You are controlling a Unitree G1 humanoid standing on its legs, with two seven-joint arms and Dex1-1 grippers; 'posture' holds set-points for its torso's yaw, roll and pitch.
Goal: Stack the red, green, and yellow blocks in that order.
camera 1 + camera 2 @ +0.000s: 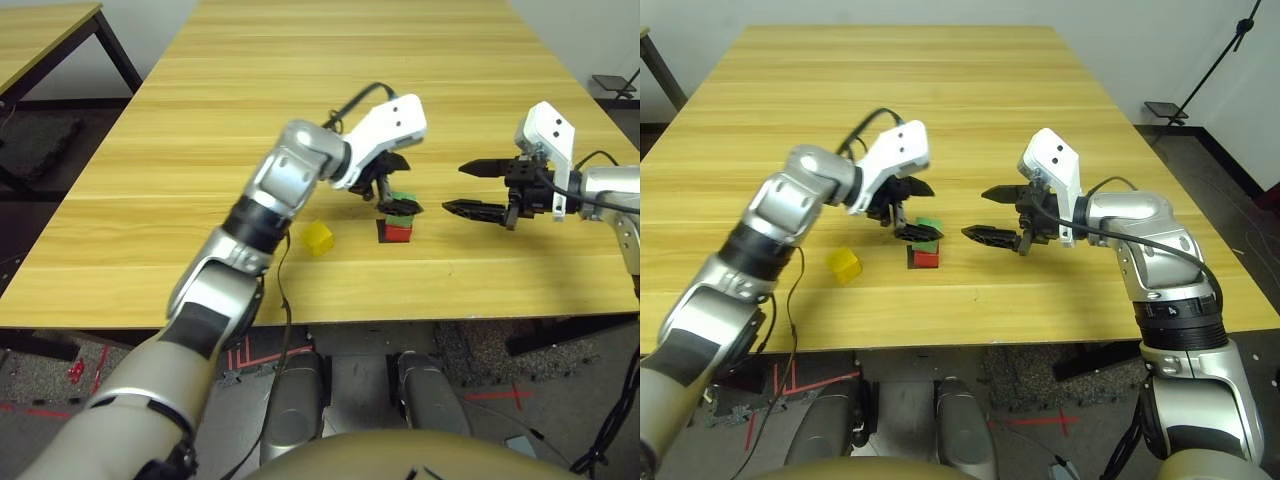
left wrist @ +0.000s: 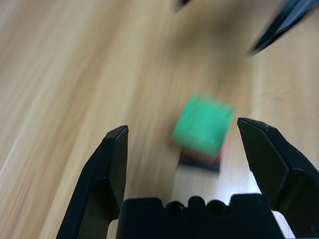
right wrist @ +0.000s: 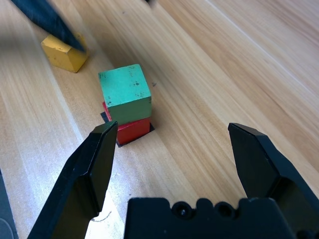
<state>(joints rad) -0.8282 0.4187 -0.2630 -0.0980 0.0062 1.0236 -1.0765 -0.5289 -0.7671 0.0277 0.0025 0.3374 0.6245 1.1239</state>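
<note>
Near the centre of the frame, the green block [image 3: 125, 92] sits on the red block [image 3: 132, 130], which rests on a black square patch [image 1: 384, 232] on the wooden worktop [image 1: 300, 110]. The yellow block [image 1: 318, 237] lies apart at left. The left gripper [image 1: 392, 183] hovers just above the stack, jaws wide and empty. The right gripper [image 1: 478, 189] waits at right, jaws wide.

- Green block [image 3: 124, 92]: pale green, plain.
- Red block [image 3: 133, 131]: bright red, plain.
- Yellow block [image 3: 64, 54]: bright yellow, plain.
- Patch [image 1: 382, 232] under red block: flat black.
- Tabletop [image 1: 300, 110]: light wood grain, banded.
- Left tool [image 2: 189, 149], right tool [image 3: 174, 149]: black fingers.
</note>
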